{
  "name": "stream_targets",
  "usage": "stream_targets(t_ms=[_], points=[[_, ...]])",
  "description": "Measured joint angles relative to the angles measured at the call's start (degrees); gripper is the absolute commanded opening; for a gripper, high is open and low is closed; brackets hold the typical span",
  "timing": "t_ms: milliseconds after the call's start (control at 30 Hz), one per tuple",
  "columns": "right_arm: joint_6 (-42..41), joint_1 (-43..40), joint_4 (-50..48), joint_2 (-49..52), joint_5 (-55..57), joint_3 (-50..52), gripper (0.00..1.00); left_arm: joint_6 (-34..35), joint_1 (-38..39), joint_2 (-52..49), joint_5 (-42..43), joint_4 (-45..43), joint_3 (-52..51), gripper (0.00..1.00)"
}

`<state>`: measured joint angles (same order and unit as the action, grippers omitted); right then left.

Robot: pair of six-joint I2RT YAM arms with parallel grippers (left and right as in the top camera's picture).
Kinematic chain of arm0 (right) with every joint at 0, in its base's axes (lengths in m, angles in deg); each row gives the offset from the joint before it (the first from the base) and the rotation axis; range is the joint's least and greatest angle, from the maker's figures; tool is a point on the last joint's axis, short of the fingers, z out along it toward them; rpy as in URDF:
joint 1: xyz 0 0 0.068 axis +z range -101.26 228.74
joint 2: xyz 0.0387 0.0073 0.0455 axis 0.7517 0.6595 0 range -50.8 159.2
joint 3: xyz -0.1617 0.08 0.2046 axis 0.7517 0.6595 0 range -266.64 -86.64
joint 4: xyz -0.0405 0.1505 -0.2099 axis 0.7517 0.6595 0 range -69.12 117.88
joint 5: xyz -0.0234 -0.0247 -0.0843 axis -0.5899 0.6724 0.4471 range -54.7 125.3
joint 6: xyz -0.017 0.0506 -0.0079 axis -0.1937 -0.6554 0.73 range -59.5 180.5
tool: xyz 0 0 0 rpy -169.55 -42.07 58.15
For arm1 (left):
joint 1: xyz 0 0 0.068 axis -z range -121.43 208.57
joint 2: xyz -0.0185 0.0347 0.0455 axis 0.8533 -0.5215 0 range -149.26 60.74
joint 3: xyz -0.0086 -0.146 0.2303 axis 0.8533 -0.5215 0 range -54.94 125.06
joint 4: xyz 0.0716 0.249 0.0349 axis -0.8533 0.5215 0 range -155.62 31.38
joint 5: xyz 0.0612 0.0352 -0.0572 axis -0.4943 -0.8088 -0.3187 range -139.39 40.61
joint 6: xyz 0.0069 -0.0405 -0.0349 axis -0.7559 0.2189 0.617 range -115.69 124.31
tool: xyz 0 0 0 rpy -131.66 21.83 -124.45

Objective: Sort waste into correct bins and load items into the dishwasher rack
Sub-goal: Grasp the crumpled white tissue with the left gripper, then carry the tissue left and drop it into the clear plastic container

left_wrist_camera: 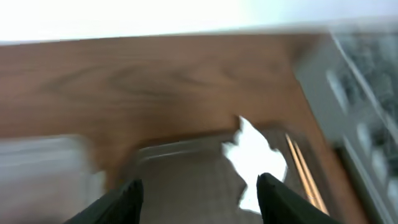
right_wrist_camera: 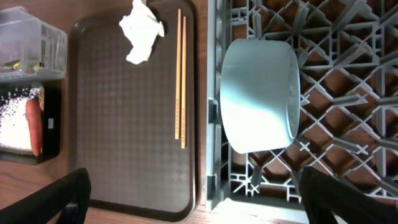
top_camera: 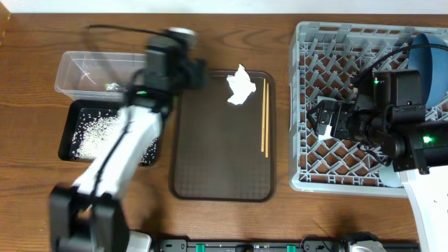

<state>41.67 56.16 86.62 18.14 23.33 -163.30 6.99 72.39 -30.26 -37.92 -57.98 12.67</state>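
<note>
A crumpled white tissue point(top_camera: 240, 85) and a pair of wooden chopsticks point(top_camera: 264, 115) lie on the brown serving tray point(top_camera: 220, 161). My left gripper point(top_camera: 198, 72) is open and empty at the tray's far left corner, left of the tissue; its own view is blurred, with the tissue point(left_wrist_camera: 252, 158) just ahead of the open jaws point(left_wrist_camera: 202, 196). My right gripper point(top_camera: 322, 119) is open over the left side of the grey dishwasher rack point(top_camera: 315, 42). A white bowl point(right_wrist_camera: 258, 93) lies on its side in the rack point(right_wrist_camera: 348, 56), ahead of the open right jaws point(right_wrist_camera: 199, 199). A dark-blue plate point(top_camera: 428, 66) stands at the rack's right.
The clear tub point(top_camera: 87, 70) at the far left holds a yellow-green wrapper point(right_wrist_camera: 12, 62). The black tray point(top_camera: 70, 140) in front of it holds rice grains point(top_camera: 94, 129) and an orange carrot point(right_wrist_camera: 34, 127). The left arm reaches over the black tray.
</note>
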Motion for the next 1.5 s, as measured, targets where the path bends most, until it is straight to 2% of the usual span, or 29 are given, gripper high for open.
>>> stream_targets(t_ms=[200,467,500,633,667,733,767,1000,1167,1333,1500], points=[[0.00,0.00,1.14,0.00,0.00,0.00,0.99,-12.94,9.49,-13.16,0.87,-7.96,0.00,0.59],[0.00,0.00,2.67,0.00,0.00,0.00,0.99,-16.50,12.11,-23.98,0.83,-15.37,-0.02,0.59],[0.02,0.00,2.69,0.00,0.00,0.00,0.99,-16.65,12.17,-25.11,0.85,-15.69,-0.02,0.58],[0.00,0.00,2.67,0.00,0.02,0.00,0.99,-16.96,12.17,-28.59,1.20,-16.65,0.15,0.40],[0.00,0.00,2.64,0.00,0.02,0.00,0.99,-17.05,12.17,-28.59,1.14,-16.57,0.20,0.33],[0.00,0.00,2.67,0.00,0.02,0.00,0.99,-17.25,12.17,-28.59,1.36,-16.44,0.20,0.11],[0.00,0.00,2.67,0.00,0.02,0.02,0.99,-17.33,12.22,-28.59,1.46,-16.28,0.20,0.06],[0.02,0.00,3.13,0.74,0.02,0.04,0.99,-14.84,12.20,-26.21,1.29,-11.45,0.24,0.06],[0.02,0.00,3.28,1.18,0.00,0.28,0.99,-12.52,10.93,-16.94,-0.24,-4.31,0.13,0.06],[0.00,0.00,3.74,1.18,0.02,0.37,0.99,-11.50,6.54,-4.13,-3.50,2.99,0.20,0.06],[0.00,0.00,3.80,1.18,0.00,0.37,0.99,-11.26,-0.94,-0.96,-8.44,8.50,0.31,0.06]])
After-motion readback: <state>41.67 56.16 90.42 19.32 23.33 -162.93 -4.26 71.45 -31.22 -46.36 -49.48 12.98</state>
